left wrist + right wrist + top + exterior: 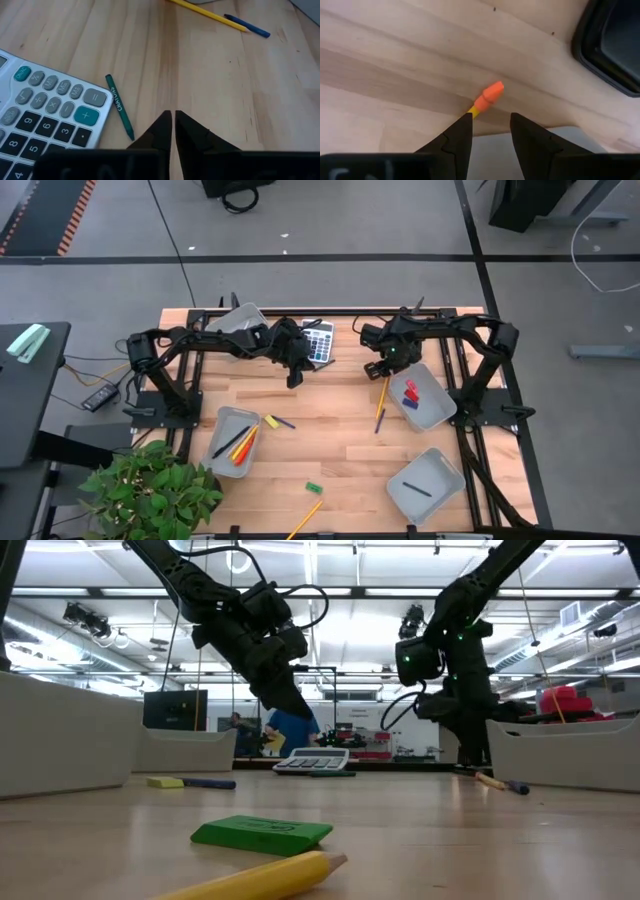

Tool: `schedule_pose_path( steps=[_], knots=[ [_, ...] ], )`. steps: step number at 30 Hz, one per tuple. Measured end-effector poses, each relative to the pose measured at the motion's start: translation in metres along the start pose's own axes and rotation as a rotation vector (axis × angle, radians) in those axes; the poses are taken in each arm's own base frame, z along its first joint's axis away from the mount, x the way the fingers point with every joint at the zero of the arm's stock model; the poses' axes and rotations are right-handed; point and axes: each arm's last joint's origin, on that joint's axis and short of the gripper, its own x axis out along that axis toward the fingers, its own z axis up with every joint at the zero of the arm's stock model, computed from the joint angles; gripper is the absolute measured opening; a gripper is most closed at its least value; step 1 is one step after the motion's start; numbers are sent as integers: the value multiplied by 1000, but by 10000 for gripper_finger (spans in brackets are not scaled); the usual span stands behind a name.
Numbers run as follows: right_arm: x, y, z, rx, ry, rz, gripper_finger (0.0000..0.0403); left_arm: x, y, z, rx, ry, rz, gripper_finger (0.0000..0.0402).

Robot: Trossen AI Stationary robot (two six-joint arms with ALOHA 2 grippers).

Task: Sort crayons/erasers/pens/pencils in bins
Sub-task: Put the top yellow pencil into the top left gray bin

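right gripper (490, 132): parted, empty, above pencil (487, 97) at frame centre | pencil: light, stiff, rolls; pinch mid-shaft | left gripper (173, 131): nearly closed, empty

A light wooden table (330, 450) carries four grey bins (232, 442), a calculator (319, 340) with a green crayon (120, 107) beside it, a green eraser (314, 488), a yellow pencil (304, 519) near the front edge, another pencil (382, 397) by the right bin, and what may be a pen (283, 422).
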Motion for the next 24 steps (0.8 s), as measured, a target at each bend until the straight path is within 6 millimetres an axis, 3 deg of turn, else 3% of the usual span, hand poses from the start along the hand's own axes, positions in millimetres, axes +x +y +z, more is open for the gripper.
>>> schedule_pose_path(
  steps=[14,24],
  knots=[
    [27,6,13,-20,76,42,144,0,0,-1,-3,10,-3,21],
    [8,6,18,-55,-128,0,115,0,0,-1,-4,12,-3,14]
  ],
)
